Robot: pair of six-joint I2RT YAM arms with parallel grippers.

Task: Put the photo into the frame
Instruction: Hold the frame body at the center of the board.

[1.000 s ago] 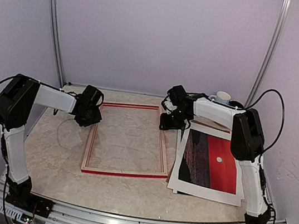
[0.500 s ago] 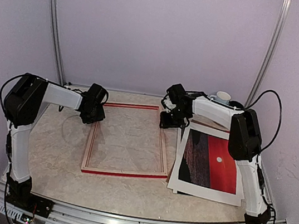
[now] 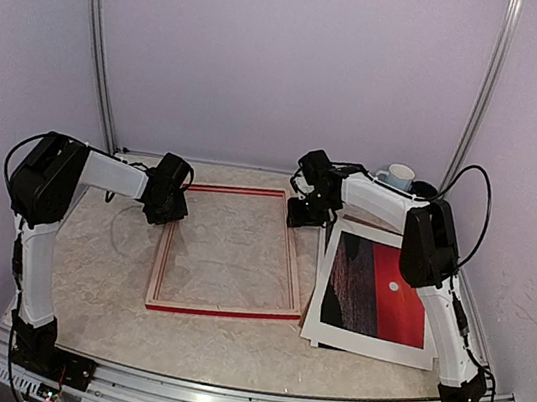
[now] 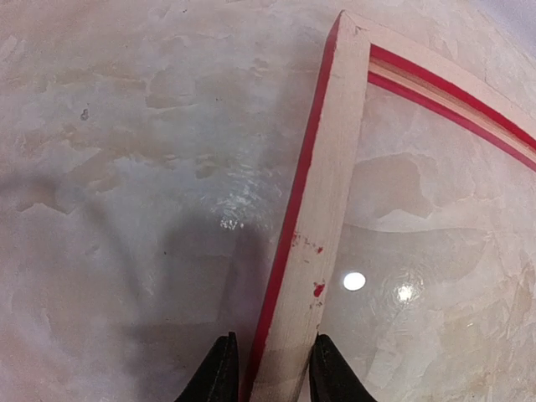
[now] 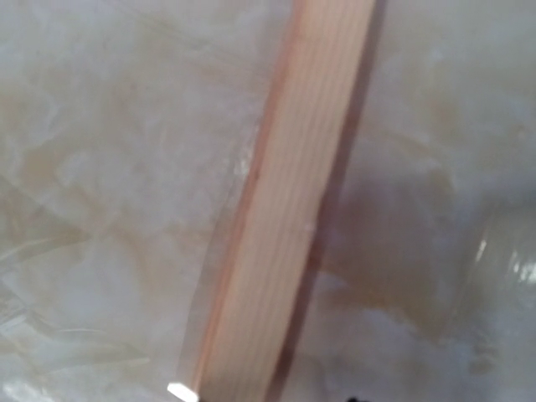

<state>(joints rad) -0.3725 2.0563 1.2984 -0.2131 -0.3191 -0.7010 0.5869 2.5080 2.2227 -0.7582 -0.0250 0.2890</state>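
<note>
The frame (image 3: 222, 310) lies flat in the middle of the table, pale wood side up with red edges showing. My left gripper (image 3: 168, 208) is at its far left corner. In the left wrist view the black fingers (image 4: 219, 373) stand on either side of the left bar (image 4: 322, 209), but that gripper (image 4: 270, 373) is not yet shut on it. My right gripper (image 3: 299, 216) hangs over the far right corner. Its wrist view shows only the blurred wooden bar (image 5: 285, 218) very close, with the fingers almost out of sight. The photo (image 3: 376, 293) lies face up to the right of the frame.
A brown board edge (image 3: 378, 225) shows under the far side of the photo. A white mug (image 3: 399, 175) stands at the back right, close to the right arm. The booth walls close in on three sides.
My left arm has swung inward and carried its gripper slightly toward the frame's far left corner. The right arm's elbow has shifted a little left. The frame and the photo have stayed put.
</note>
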